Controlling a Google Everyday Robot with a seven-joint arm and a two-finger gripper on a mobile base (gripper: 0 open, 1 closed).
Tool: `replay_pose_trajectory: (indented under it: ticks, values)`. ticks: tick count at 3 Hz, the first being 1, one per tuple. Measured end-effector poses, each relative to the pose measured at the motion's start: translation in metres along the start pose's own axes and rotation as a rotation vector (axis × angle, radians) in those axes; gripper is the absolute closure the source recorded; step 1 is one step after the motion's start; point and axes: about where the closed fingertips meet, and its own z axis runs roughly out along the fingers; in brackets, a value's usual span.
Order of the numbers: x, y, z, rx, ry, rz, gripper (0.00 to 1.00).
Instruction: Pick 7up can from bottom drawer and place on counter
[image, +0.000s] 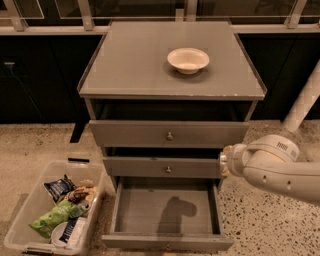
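Note:
The bottom drawer (141, 212) is pulled out; its grey floor shows only a shadow. No 7up can shows in the drawer, on the counter or anywhere else. The counter (130, 65) is the flat grey top of the cabinet and carries a white bowl (188, 60) just right of its middle. My gripper (225, 161) is at the end of the white arm (280, 170), just off the right end of the middle drawer (165, 168) and above the open drawer's right side. Whether it holds anything is hidden.
A clear plastic bin (30, 210) on the floor at the left holds a green snack bag (54, 217) and other packets. The top drawer (169, 134) is closed. A white pole (305, 102) leans at the right. Dark cabinets stand behind.

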Motion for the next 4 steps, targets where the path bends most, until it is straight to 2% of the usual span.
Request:
replay_pose_trajectory:
  ticks: [1,2,3,4]
  values:
    - [-0.004,-0.059,-0.058,0.158,-0.027,-0.009,1.00]
    - [-0.008,-0.062,-0.059,0.156,-0.022,-0.019,1.00]
    - [-0.035,-0.096,-0.086,0.191,-0.009,-0.070,1.00]
    - [-0.047,-0.160,-0.154,0.315,0.008,-0.136,1.00]
